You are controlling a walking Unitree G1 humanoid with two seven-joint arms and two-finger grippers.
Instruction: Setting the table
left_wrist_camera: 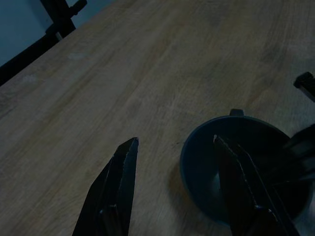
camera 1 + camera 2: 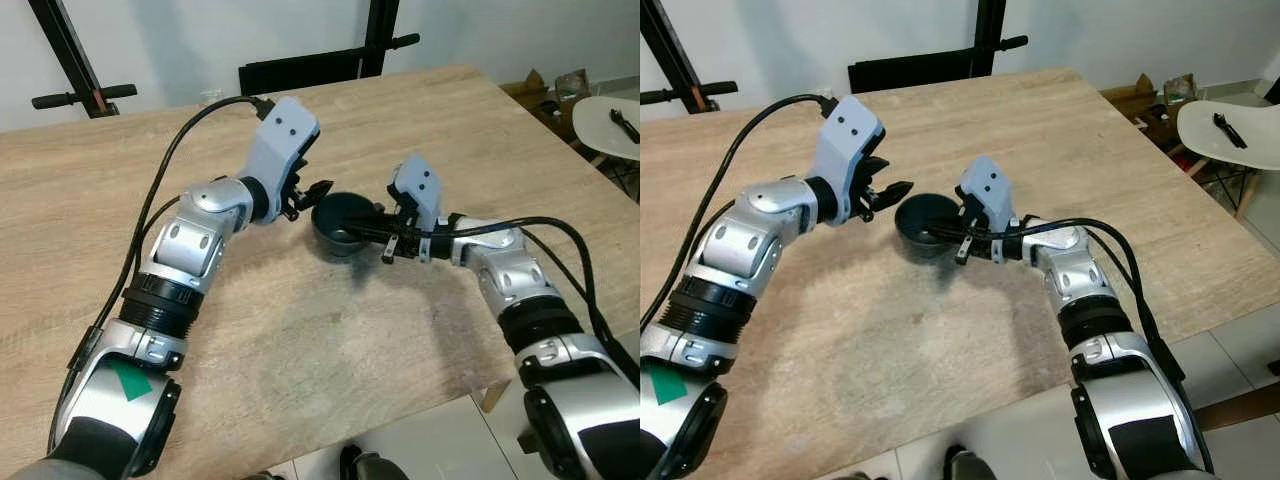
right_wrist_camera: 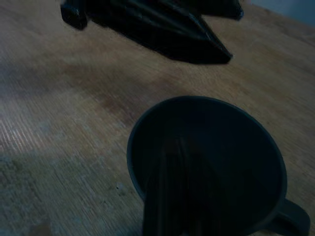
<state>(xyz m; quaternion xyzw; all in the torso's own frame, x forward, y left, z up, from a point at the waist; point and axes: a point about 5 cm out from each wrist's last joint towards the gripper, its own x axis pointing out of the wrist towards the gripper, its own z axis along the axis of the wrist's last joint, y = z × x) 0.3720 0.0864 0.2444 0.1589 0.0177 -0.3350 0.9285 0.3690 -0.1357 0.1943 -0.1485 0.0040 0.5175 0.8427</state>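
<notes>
Dark cup (image 2: 340, 224) mid-table (image 2: 300, 350), right gripper's closed fingers reaching over its 3 o'clock rim. Left gripper (image 2: 318, 189) spread open, empty, at 10 o'clock. Looks rigid, light, breakable; rim or handle best.

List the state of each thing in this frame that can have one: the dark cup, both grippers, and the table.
Dark cup: upright on the table, looks empty, handle showing in the right wrist view.
Right gripper: shut on nothing, both fingers together over the cup's mouth.
Left gripper: open, fingers apart beside the cup, not gripping it.
Wooden table: bare light wood around the cup.
</notes>
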